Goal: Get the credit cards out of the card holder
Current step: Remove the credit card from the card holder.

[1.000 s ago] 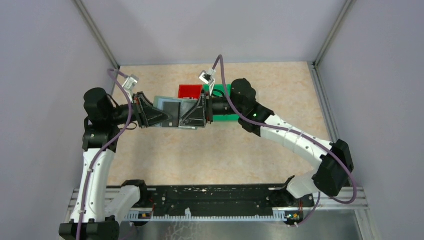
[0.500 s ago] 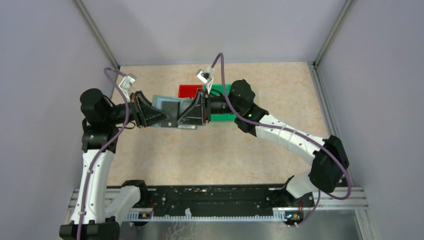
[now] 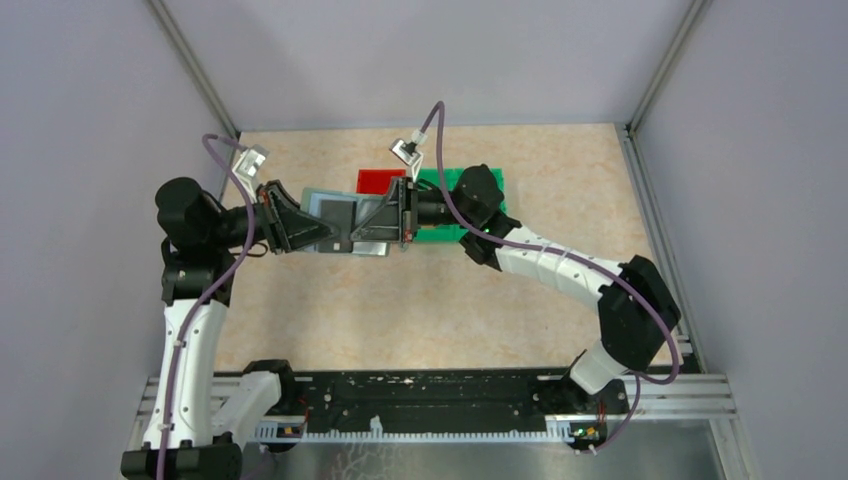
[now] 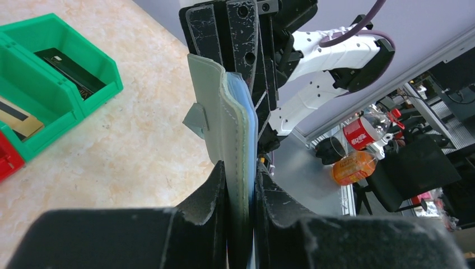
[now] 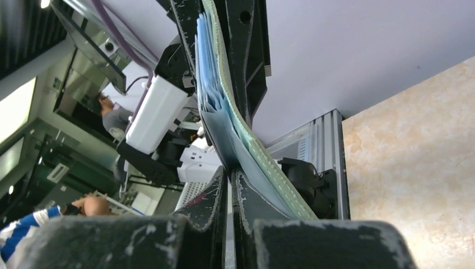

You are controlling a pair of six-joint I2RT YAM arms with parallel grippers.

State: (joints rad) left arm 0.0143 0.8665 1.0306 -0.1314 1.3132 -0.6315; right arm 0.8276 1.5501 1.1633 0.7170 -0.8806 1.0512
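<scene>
Now the card holder point(image 3: 340, 228) is hanging above the table point(image 3: 420, 300), stretched between both arms. The left gripper point(image 4: 241, 188) is clamping one end, jaws narrowed onto its thickness. The right gripper point(image 5: 231, 175) is pinching almost fully shut on the pale blue inner layers. I cannot tell whether the dark card point(image 3: 340, 212) is in that pinch. If it is only gripping pocket fabric, any pull risks dragging the holder from the left jaws or bowing it further. Since a second ago the right jaws have been closing from half open, and both arms have been drifting left.
</scene>
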